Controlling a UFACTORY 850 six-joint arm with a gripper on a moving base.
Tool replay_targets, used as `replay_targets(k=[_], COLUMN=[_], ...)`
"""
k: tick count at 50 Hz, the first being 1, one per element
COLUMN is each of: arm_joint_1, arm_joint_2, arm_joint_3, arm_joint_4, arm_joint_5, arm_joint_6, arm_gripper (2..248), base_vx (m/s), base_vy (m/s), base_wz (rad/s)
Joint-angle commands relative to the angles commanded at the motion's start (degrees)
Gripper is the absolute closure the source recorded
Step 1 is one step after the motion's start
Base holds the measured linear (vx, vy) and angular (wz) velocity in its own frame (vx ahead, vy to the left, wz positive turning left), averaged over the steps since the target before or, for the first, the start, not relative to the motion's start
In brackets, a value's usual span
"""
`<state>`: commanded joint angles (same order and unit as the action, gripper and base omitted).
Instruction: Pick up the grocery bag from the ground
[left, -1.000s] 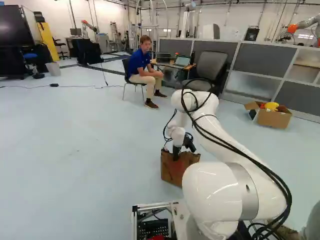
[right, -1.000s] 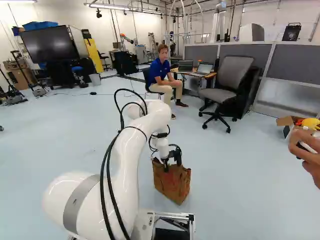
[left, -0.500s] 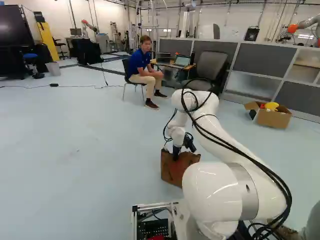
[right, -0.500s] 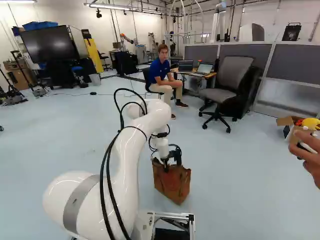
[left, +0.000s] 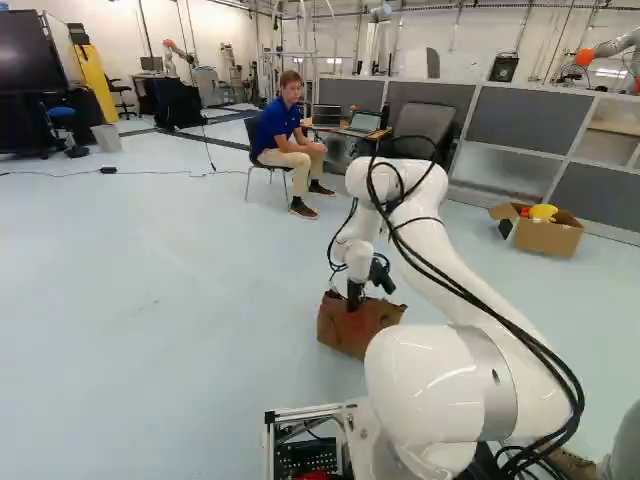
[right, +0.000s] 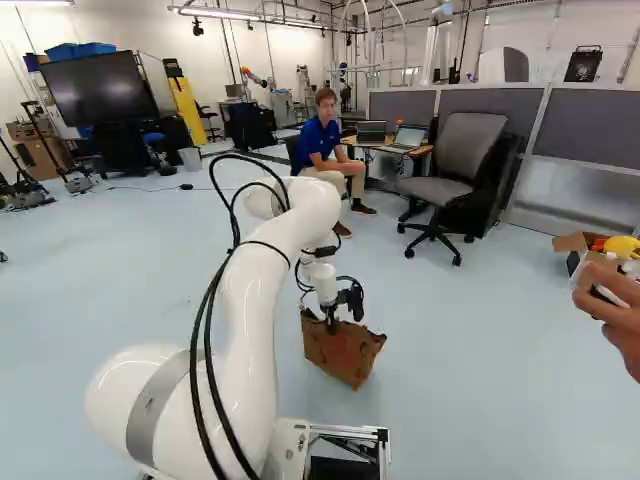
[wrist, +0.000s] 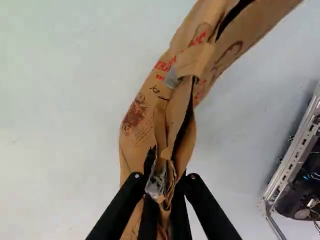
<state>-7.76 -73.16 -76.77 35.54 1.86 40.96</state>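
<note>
Just below the middle of the right base view, you have the brown paper grocery bag tilted beneath the wrist of the white arm. It looks lifted slightly from the pale blue-grey floor, though you can't make out a clear gap under it. In the wrist view, the black fingers are closed on the bag's crumpled upper edge, one on each side, with the paper bunched between them. The rest of the mouth runs on ahead of them, past a folded paper strip lying across it.

Judging by the creases and the slack walls, you're handling something light and soft, probably with little or nothing inside. Paper like this gives easily and could tear if you jerk it. Your hold sits toward one end of the mouth, so expect the other end to sag and swing. A pinch nearer the middle would hang more level, but the gathered layers here give you a decent bite.

Raise it straight up and slowly, and keep it away from the metal base frame. Watch for paper creeping out from between the fingers.
</note>
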Motion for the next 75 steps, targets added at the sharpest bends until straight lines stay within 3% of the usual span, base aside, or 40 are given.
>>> replay_targets(k=[75], arm_joint_1=[0.0], arm_joint_2=[30.67], arm_joint_3=[21.63], arm_joint_4=[0.0], arm_joint_5=[0.0], arm_joint_6=[0.0], arm_gripper=[227], base_vx=[0.0], base_vy=[0.0], base_wz=[0.0])
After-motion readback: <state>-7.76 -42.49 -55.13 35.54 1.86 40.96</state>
